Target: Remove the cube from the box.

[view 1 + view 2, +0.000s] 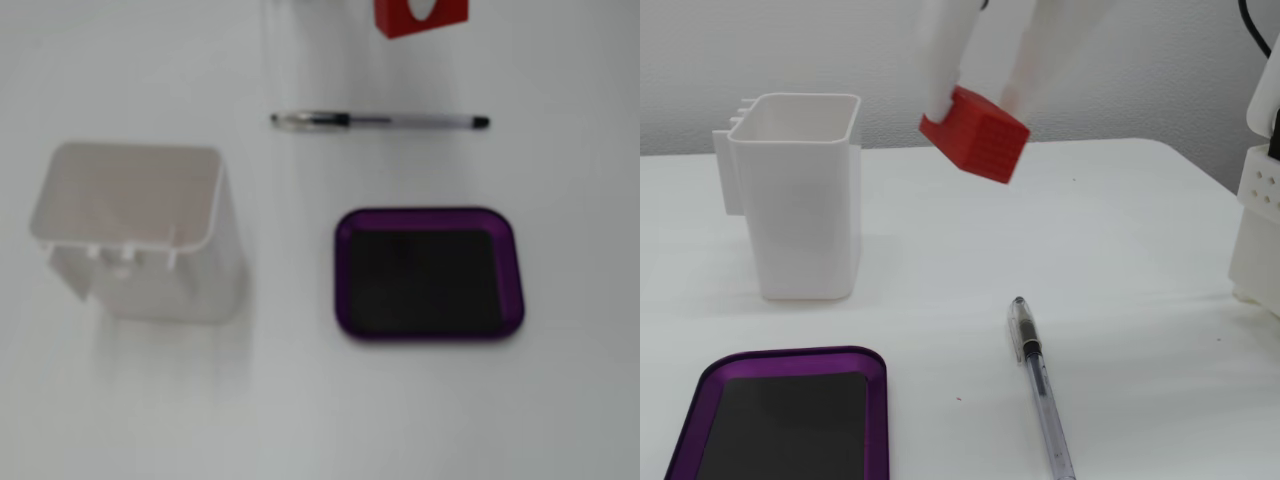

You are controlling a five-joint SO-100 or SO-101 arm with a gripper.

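My gripper (976, 104) is shut on the red cube (975, 133) and holds it tilted in the air, well above the table, in a fixed view. Its white fingers (938, 60) come down from the top edge. In the other fixed view the cube (400, 20) shows at the top edge, cut off, with a white fingertip (425, 8) over it. The purple box (343, 270) lies flat on the table with a bare black bottom; nothing is in it. It also shows at the lower left of a fixed view (790, 357), far from the cube.
A tall white plastic container (140, 230) stands open-topped beside the box; it also shows at the left (800, 200). A clear pen (380, 121) lies between box and cube, also seen lower middle (1040, 395). A white structure (1260, 200) stands at the right edge.
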